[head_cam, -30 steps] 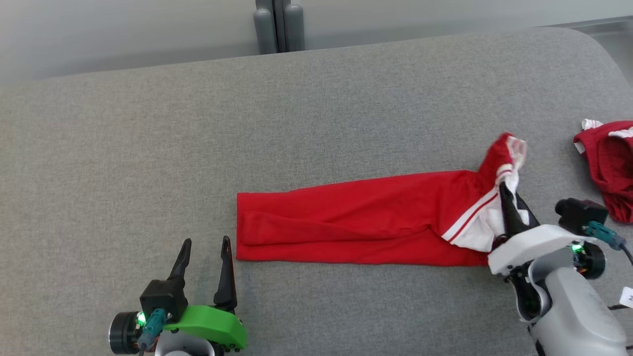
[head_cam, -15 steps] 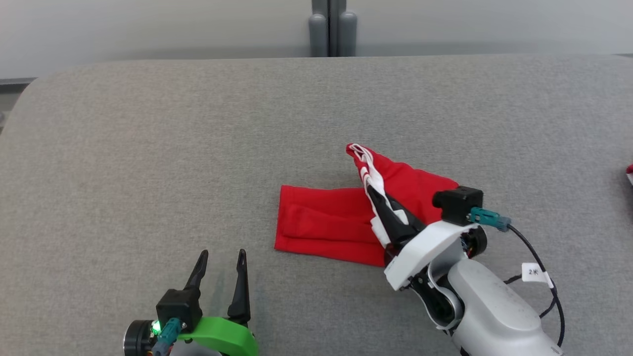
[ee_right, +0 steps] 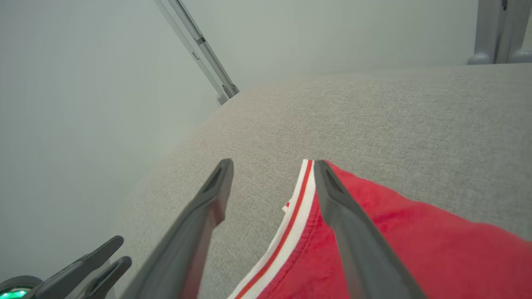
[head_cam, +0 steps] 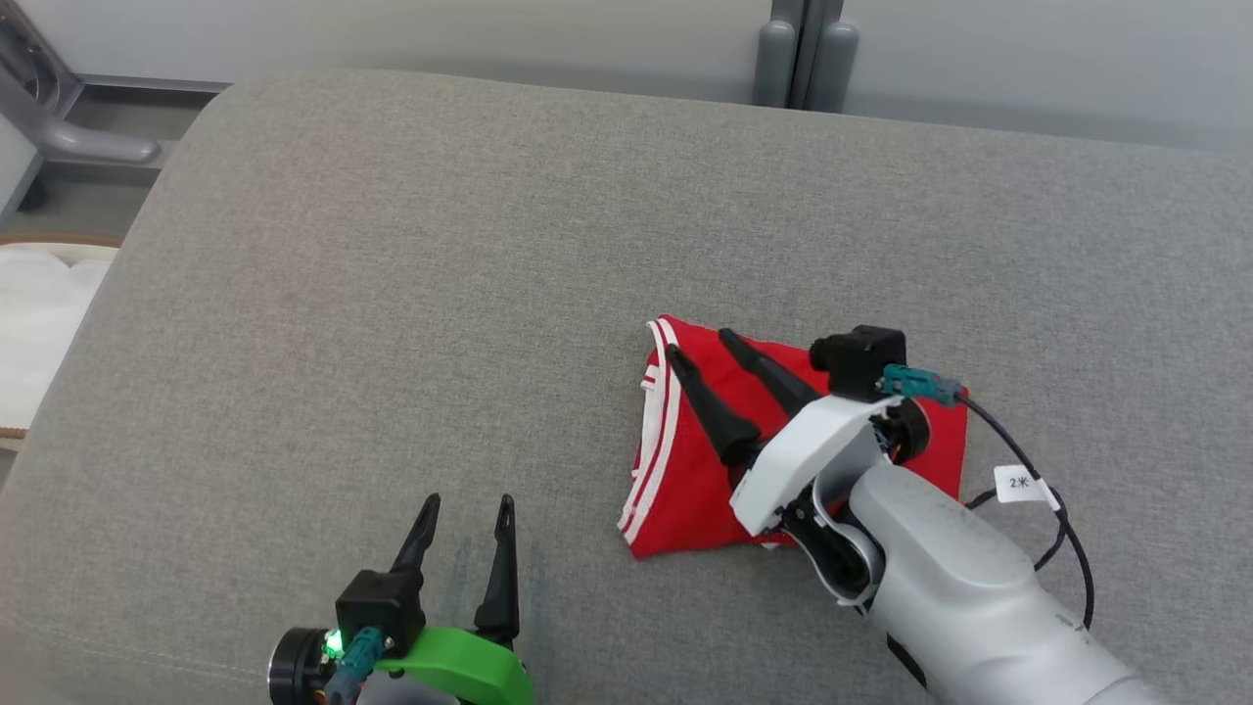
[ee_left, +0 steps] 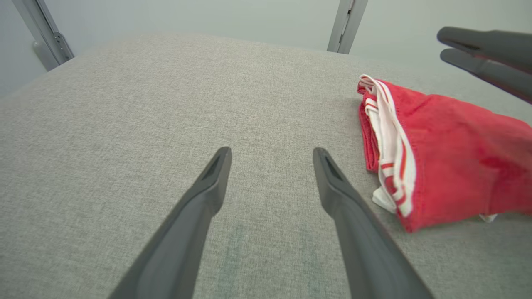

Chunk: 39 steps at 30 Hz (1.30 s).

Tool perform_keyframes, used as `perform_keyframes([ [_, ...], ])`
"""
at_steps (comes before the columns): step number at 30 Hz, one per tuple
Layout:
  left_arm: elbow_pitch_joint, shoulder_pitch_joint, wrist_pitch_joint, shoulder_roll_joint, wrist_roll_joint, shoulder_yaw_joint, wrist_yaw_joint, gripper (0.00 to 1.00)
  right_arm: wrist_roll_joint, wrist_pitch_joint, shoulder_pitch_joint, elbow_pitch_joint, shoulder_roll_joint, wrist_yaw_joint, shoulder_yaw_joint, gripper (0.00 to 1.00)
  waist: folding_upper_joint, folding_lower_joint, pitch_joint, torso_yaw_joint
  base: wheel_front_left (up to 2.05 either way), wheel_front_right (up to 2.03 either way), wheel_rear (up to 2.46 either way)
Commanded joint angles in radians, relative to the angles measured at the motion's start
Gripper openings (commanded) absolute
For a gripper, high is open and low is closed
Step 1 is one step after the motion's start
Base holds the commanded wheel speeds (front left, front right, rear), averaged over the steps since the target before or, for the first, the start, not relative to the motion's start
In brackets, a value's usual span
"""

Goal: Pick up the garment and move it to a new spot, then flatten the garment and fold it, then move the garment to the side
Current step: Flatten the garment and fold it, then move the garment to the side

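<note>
Nearest us, our left gripper [head_cam: 468, 501] hangs spread and empty over the grey woven cushion [head_cam: 392, 245]. Just beyond, the garment [head_cam: 675, 490], soft red cloth with white-striped trim, lies folded into a compact wedge, so we judge only the move aside remains. Our right gripper [head_cam: 700, 344] hovers over it, fingers apart, pinching nothing.

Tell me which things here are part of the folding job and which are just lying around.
Job: red garment, right gripper open over it, left gripper open nearby, gray table.
Lying about: white bundle beyond the table's left end, gray posts behind.
</note>
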<state>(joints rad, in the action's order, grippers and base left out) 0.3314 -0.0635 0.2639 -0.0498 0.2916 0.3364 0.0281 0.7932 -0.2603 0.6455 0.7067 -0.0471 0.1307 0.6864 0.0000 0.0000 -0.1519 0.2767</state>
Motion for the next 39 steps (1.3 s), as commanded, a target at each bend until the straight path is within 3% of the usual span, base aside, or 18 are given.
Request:
perform_keyframes([
  [1, -0.004, -0.015, 0.000, -0.003, -0.001, -0.007, 0.008, 1.00, -0.024, -0.005, 0.001, 0.007, -0.009, 0.000, -0.034, 1.00, 0.0000, 0.0000, 0.004, -0.026, 0.00, 0.00, 0.00],
  [4, -0.005, -0.015, 0.000, -0.003, -0.013, -0.025, 0.006, 1.00, -0.105, -0.005, -0.035, 0.022, -0.008, 0.000, -0.142, 1.00, 0.0000, 0.0000, 0.012, -0.073, 0.00, 0.00, 0.00],
  [10, -0.013, -0.028, 0.000, -0.003, -0.037, -0.069, 0.001, 1.00, -0.367, -0.005, -0.153, -0.013, -0.016, -0.001, -0.455, 1.00, 0.0000, 0.0000, 0.023, -0.181, 0.00, 0.00, 0.00],
  [18, -0.007, -0.021, 0.000, -0.003, -0.073, -0.113, -0.014, 1.00, -0.556, -0.005, -0.310, -0.103, -0.014, -0.001, -0.665, 1.00, 0.0000, 0.0000, 0.035, -0.288, 0.00, 0.00, 0.00],
  [29, -0.016, 0.028, 0.000, -0.004, -0.127, -0.161, -0.002, 1.00, -0.659, -0.005, -0.426, -0.190, -0.005, -0.001, -0.770, 1.00, 0.0000, 0.0000, 0.058, -0.339, 0.00, 0.00, 0.00],
  [39, -0.027, 0.034, 0.000, -0.003, -0.109, -0.158, 0.006, 1.00, -0.636, -0.005, -0.423, -0.181, -0.005, -0.001, -0.725, 1.00, 0.0000, 0.0000, 0.036, -0.307, 0.00, 0.00, 0.00],
])
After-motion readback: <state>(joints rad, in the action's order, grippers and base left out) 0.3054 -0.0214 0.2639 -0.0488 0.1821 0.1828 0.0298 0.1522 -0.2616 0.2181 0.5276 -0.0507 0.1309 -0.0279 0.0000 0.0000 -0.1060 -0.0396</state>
